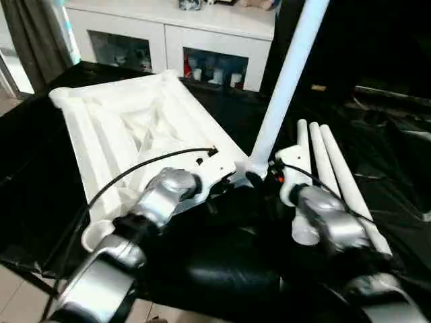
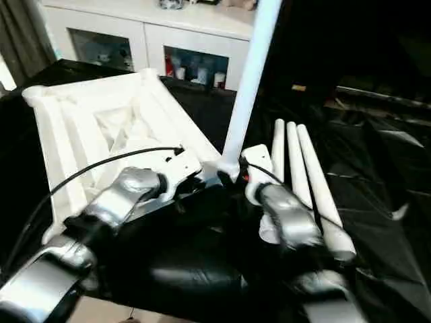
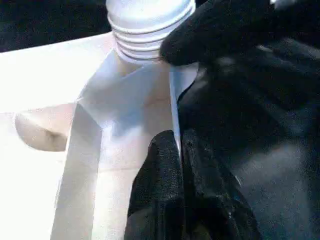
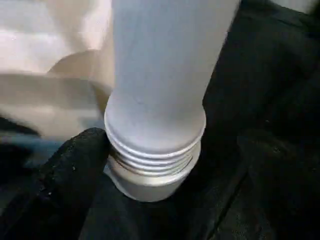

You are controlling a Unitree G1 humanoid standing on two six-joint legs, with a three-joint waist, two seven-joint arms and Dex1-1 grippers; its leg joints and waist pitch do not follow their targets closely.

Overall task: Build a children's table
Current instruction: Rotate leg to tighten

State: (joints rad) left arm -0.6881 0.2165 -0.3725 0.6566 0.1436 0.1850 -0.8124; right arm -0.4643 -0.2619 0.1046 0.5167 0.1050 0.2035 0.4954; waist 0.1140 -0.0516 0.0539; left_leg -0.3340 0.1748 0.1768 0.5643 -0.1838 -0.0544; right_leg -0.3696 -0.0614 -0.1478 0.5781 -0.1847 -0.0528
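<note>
Black cloth drapes the surface (image 1: 377,155), with a white cabinet (image 1: 168,33) behind it, and on that cloth lies the tabletop (image 1: 128,128), ribbed underside up. At its near right corner a leg (image 1: 286,81) stands in the socket, long axis running up and tilted away to the right, its threaded collar showing above the socket rim in the right wrist view, so by my reading it is not yet screwed home. Three spare legs (image 1: 330,175) lie side by side just right of that corner, pointing away from the robot. Now the pincers: the left pincer (image 3: 180,150) is pressed together on the thin edge wall of the tabletop right beside the socket, steadying the corner. The right pincer (image 4: 165,170) is spread wide around the foot of the leg, one black finger (image 4: 75,170) against the threads, the other standing off, so nothing is pinched there. The right arm is the nearer one to the leg, which rises directly ahead of that pincer, between its fingers. Any re-grip must close across the tube, square to that tilted axis.
</note>
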